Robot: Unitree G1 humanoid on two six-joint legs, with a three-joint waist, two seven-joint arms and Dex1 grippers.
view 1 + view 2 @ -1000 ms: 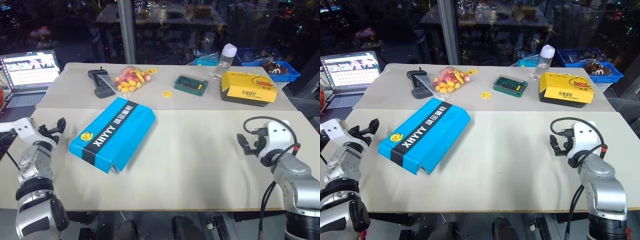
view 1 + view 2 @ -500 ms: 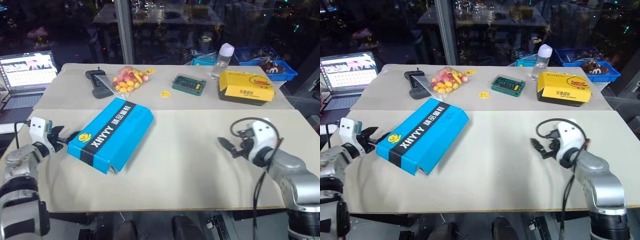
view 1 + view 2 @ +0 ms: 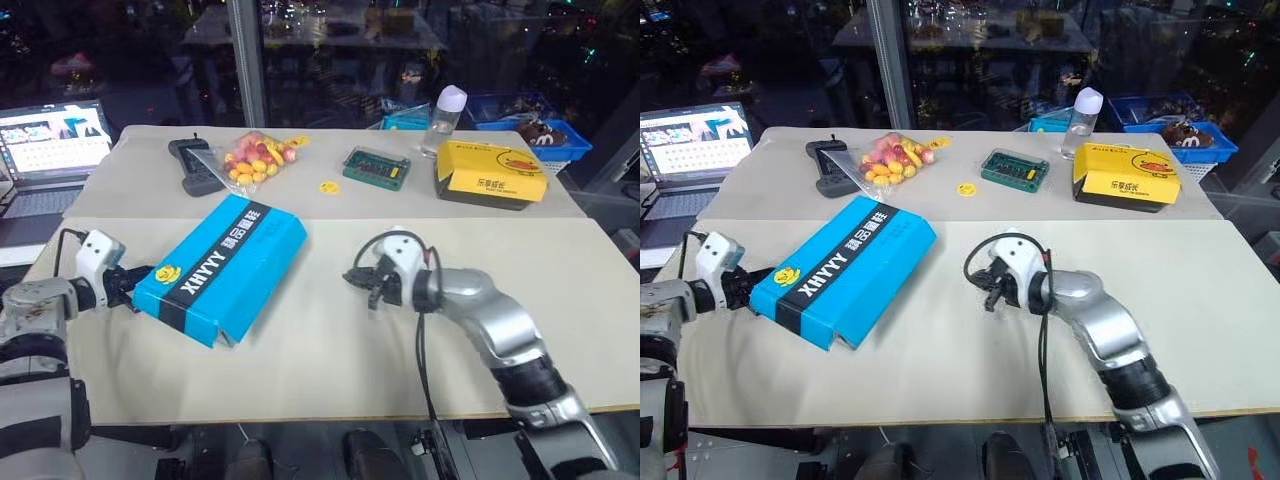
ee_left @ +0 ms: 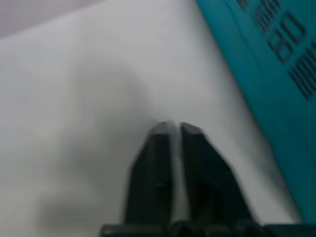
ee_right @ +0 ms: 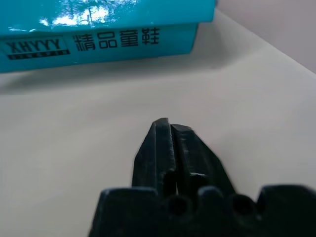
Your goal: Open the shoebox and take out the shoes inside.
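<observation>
The bright blue shoebox (image 3: 224, 264) lies closed and askew on the table's left half, a black band with white lettering across its lid. My left gripper (image 3: 133, 287) is shut with nothing in it, its tip close to the box's near left corner; contact cannot be told. In the left wrist view the shut fingers (image 4: 170, 129) lie next to the blue box wall (image 4: 271, 74). My right gripper (image 3: 362, 283) is shut and empty over bare table to the right of the box. It points at the box's side (image 5: 98, 42). The shoes are hidden.
A smaller yellow box (image 3: 492, 172) sits at the back right with a bottle (image 3: 444, 117) and blue baskets (image 3: 540, 130) behind it. A green case (image 3: 380, 167), a bag of small fruit (image 3: 255, 158), a black handset (image 3: 196, 165) and a laptop (image 3: 55, 140) line the back.
Both grippers have shut. The right arm swung far left across the table toward the shoebox. The left gripper turned inward and edged up to the box's near left corner.
</observation>
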